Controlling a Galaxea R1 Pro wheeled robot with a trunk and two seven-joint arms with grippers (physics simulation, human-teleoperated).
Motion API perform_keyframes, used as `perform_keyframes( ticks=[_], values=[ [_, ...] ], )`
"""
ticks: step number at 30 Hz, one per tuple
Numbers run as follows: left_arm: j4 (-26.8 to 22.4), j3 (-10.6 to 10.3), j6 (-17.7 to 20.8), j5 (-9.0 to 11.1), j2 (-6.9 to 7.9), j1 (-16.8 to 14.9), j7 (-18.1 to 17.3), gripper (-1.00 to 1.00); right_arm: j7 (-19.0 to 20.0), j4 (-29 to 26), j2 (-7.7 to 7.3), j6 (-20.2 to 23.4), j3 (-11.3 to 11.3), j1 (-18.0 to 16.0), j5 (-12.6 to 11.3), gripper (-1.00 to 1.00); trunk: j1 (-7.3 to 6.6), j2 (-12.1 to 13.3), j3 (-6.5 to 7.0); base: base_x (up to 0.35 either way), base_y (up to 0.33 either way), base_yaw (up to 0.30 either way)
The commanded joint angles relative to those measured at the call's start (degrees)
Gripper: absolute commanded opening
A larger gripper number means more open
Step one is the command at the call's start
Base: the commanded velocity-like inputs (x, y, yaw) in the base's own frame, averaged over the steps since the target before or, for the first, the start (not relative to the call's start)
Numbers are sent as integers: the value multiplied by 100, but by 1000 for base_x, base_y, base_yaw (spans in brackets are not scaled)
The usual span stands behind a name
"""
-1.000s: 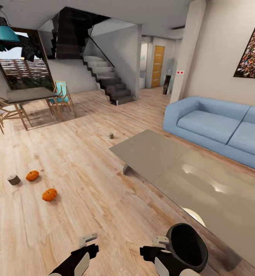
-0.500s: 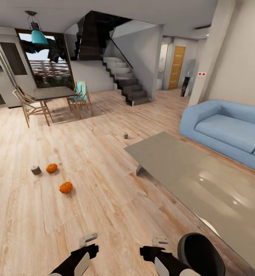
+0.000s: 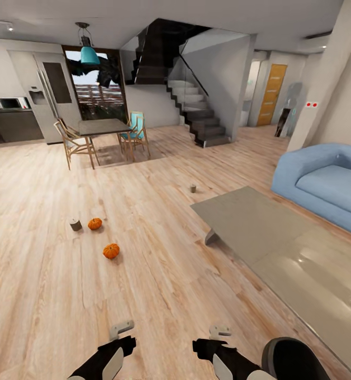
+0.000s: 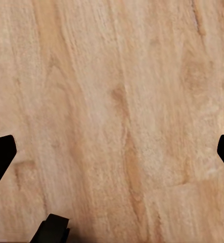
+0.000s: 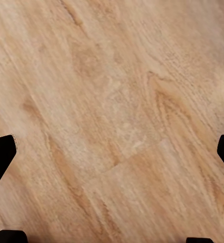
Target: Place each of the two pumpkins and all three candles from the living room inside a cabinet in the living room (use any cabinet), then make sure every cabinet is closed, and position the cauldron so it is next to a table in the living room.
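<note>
Two orange pumpkins (image 3: 95, 224) (image 3: 111, 251) lie on the wooden floor, ahead and to the left of me. A small grey candle (image 3: 76, 225) stands just left of the farther pumpkin. Another candle (image 3: 193, 188) stands near the far corner of the low glossy grey table (image 3: 259, 227). The black cauldron (image 3: 294, 361) sits on the floor beside the table's near edge, right of my right gripper (image 3: 216, 339). My left gripper (image 3: 121, 336) hangs over bare floor. Both are open and empty in the wrist views (image 4: 112, 152) (image 5: 112, 152). The cabinet is out of view.
A blue sofa (image 3: 328, 184) stands beyond the table on the right. A dining table with chairs (image 3: 104, 127) is at the back left, a staircase (image 3: 199, 113) at the back centre, and a kitchen counter (image 3: 11, 124) at far left. Open wooden floor lies between me and the pumpkins.
The camera has swung left, so the whole scene has shifted right and the kitchen has come into view. The cauldron now sits lower right in the picture. Both arms hold their pose.
</note>
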Motion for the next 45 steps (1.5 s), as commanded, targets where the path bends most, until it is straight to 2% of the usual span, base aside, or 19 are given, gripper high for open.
perform_keyframes(
  ticks=[1,45],
  values=[
    [-12,12,31,15,-1,-1,20,100,-29,-15,0,36,30,1,-57,100,0,-3,-3,0,0,276],
    [-12,5,22,7,-2,-1,-16,100,-60,-19,0,63,38,1,-56,100,0,-3,95,0,0,276]
  ],
)
